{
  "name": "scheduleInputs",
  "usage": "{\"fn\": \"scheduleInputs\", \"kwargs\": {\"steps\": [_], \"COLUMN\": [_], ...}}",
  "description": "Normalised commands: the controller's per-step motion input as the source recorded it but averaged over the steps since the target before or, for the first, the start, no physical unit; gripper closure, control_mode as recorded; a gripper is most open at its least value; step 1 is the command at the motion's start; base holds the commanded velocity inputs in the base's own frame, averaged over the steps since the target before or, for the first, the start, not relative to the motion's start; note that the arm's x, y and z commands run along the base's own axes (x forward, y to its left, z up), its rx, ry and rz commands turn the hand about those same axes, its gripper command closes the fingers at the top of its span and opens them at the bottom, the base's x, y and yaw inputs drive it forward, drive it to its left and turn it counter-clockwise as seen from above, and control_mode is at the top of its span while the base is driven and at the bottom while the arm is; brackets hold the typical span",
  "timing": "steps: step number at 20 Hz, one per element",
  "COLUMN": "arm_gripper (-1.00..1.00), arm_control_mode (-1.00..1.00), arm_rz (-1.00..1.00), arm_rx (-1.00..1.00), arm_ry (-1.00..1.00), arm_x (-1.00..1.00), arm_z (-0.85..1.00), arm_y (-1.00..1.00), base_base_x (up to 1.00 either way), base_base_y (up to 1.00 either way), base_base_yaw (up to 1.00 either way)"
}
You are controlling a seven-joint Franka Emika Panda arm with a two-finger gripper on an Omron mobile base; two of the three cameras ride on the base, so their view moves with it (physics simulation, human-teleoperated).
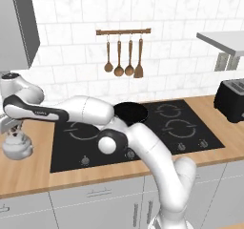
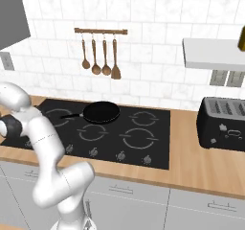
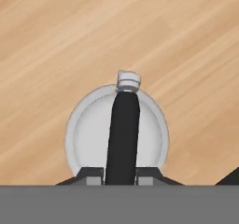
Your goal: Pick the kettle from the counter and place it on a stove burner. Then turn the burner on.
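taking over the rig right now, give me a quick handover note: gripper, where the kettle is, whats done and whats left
Gripper: right above the kettle, one fingertip on each side of its black handle; whether it has closed on it cannot be told.
Kettle: on the wooden counter, left of the black cooktop, apparently not lifted.
Frying pan: sits on a back burner; the other burners look free.
Done: the arm has reached the kettle.
Left: confirm the grip, lift, set the kettle on a free burner, then turn that burner's knob in the row along the cooktop's front edge.
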Motion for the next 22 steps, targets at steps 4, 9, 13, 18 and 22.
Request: {"fn": "scheduleInputs", "kwargs": {"steps": [4, 9, 13, 18, 22], "arm_gripper": [1.00, 1.00, 1.00, 1.00, 1.00], "arm_control_mode": [-1.00, -1.00, -1.00, -1.00, -1.00], "arm_rz": [0.00, 0.00, -0.05, -0.10, -0.03], "arm_rx": [0.00, 0.00, 0.00, 0.00, 0.00], "arm_ry": [-0.12, -0.33, -0.36, -0.23, -0.11], "arm_x": [-0.66, -0.83, -0.26, 0.17, 0.55], "arm_z": [0.00, 0.00, 0.00, 0.00, -0.03], "arm_y": [-0.45, -0.80, -0.99, -1.00, -0.87], "base_base_x": [0.00, 0.00, 0.00, 0.00, 0.00], "base_base_y": [0.00, 0.00, 0.00, 0.00, 0.00], "base_base_yaw": [0.00, 0.00, 0.00, 0.00, 0.00]}}
